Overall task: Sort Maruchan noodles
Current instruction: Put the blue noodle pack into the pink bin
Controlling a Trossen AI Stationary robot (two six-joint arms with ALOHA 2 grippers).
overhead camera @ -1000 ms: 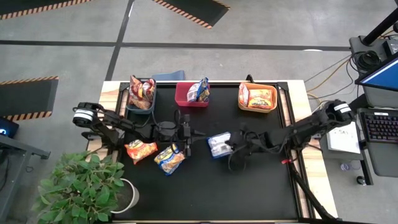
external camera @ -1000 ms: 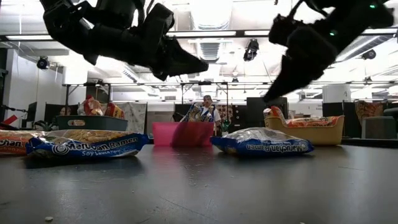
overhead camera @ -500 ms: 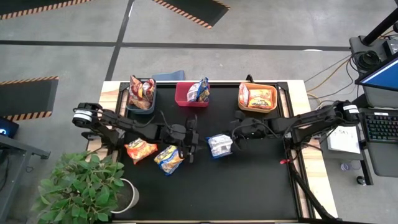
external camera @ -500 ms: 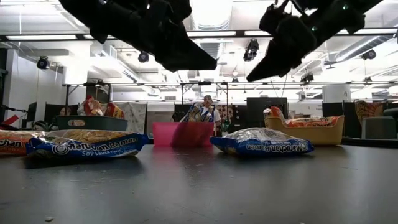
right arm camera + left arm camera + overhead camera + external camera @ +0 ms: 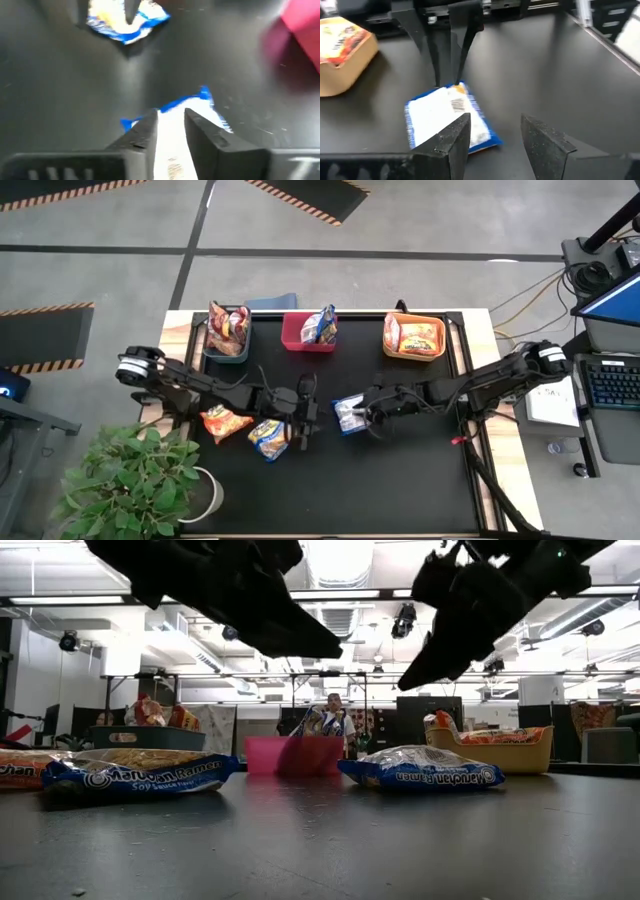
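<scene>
A silver-white and blue noodle packet (image 5: 347,416) lies flat on the black mat between my two grippers. My right gripper (image 5: 366,411) hovers over its right end, fingers a narrow gap apart, clear of the packet (image 5: 421,768) in the low view. My left gripper (image 5: 495,137) stands open above the mat just left of that packet (image 5: 445,117). A blue-and-yellow packet (image 5: 268,437) and an orange packet (image 5: 225,421) lie flat farther left. More packets sit in the bins at the far edge.
Along the far edge stand a dark grey bin (image 5: 207,348), a red bin (image 5: 292,338) and an orange bin (image 5: 438,348), each with packets inside. A potted plant (image 5: 130,480) stands off the mat's near-left corner. The mat's near half is bare.
My left gripper has tipped down, away from level, and shifted a little toward the near edge, closer to the silver-white packet. My right gripper has risen a little, swung toward the far edge and come back, ending farther left over that packet. The packets have kept still.
</scene>
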